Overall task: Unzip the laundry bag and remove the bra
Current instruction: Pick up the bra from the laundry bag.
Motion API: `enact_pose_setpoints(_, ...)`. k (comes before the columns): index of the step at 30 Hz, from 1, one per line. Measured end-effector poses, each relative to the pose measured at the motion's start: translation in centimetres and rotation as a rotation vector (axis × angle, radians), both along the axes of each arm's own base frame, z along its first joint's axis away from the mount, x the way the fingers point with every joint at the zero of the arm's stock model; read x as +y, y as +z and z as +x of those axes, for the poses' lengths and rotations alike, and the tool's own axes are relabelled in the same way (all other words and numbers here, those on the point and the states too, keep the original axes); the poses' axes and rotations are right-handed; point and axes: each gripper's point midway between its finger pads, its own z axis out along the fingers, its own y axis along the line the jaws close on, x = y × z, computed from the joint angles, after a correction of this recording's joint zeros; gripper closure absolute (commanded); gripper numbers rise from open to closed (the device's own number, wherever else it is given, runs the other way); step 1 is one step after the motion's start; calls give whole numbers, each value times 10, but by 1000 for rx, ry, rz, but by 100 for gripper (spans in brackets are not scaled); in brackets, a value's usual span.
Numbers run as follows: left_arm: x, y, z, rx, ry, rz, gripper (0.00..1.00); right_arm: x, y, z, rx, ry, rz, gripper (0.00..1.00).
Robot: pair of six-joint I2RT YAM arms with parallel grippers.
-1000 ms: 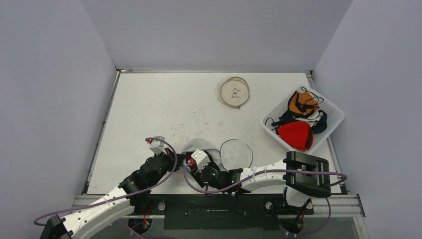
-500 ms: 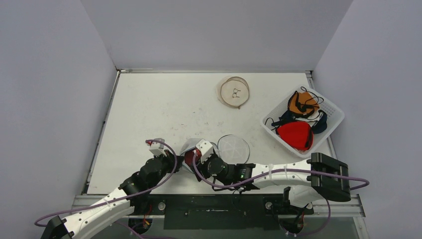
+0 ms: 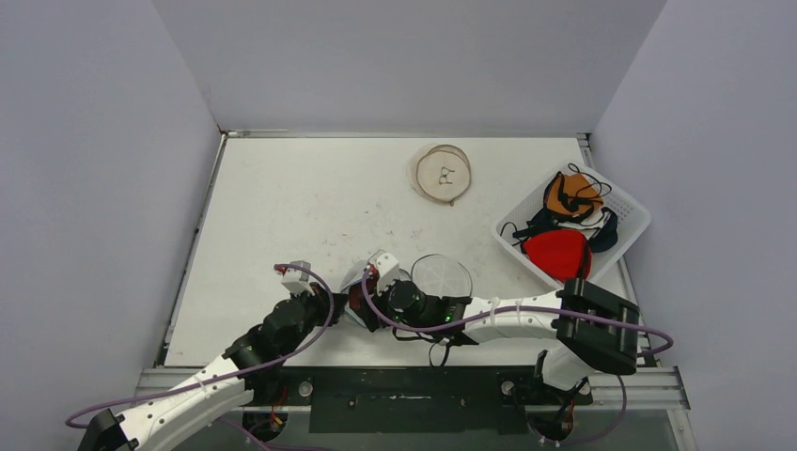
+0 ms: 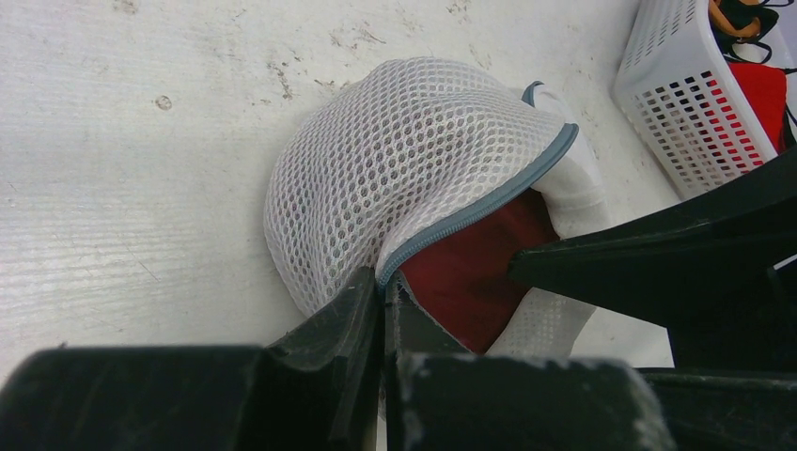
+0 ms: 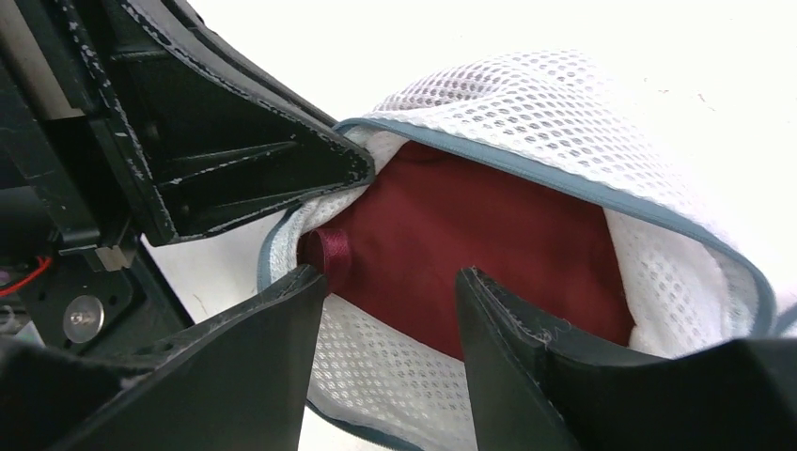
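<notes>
The laundry bag (image 4: 404, 160) is a white mesh pouch with a grey-blue zipper, lying near the table's front edge (image 3: 362, 280). Its mouth gapes and shows the dark red bra (image 5: 470, 235) inside. My left gripper (image 4: 383, 282) is shut on the bag's zipper edge at the near-left end of the opening. My right gripper (image 5: 390, 277) is open at the mouth. Its fingertips straddle the bag's lower lip and reach the bra's edge, where a red strap loop (image 5: 334, 249) shows. In the top view both grippers meet over the bag, which they mostly hide.
A white basket (image 3: 628, 211) holding red, orange and dark bras stands at the right. A round mesh bag (image 3: 443, 174) lies at the back, and a round mesh piece (image 3: 442, 277) sits just right of the bag. Grey walls enclose the table.
My right arm has swung its wrist left and forward, closer into the bag's mouth. Its jaws widened a little, then narrowed again. The left gripper has kept its hold and place.
</notes>
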Motion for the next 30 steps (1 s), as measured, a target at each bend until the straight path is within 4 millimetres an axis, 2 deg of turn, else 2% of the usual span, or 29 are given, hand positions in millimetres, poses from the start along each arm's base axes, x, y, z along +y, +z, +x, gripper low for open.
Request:
enact_pose_setpoints(6,0,1,0,-6,-1,-2,100,12,-7,-7,41,49,17,49)
enact_pose_setpoints(9,1,2,0,-7,-2,0,100,15,-11,-11,58,68,14,54)
enact_pose_setpoints(12,1,1,-1,-6,-3,3,100,17,-13,-14,74,83,17,66)
enact_pose_setpoints(15,1,0,-1,-2,-2,6,100,20,-10,-18,88,102,38,86)
enact_pose_setpoints(16,2,-1,-1,-1,-2,8,93,21,-9,-19,92,109,43,93)
enact_pose_setpoints(19,2,-3,-2,9,-3,15,62,24,-9,-22,102,124,51,95)
enact_pose_setpoints(22,3,-6,-7,44,-4,14,45,24,-16,-22,109,124,41,95)
enact_pose_setpoints(25,2,2,-10,61,-9,-10,39,23,-25,-21,111,114,20,95)
enact_pose_setpoints(28,-1,13,-13,70,-14,-53,41,22,-25,-17,95,90,14,95)
enact_pose_setpoints(30,-2,16,-16,86,-19,-73,45,21,-25,-15,85,74,10,95)
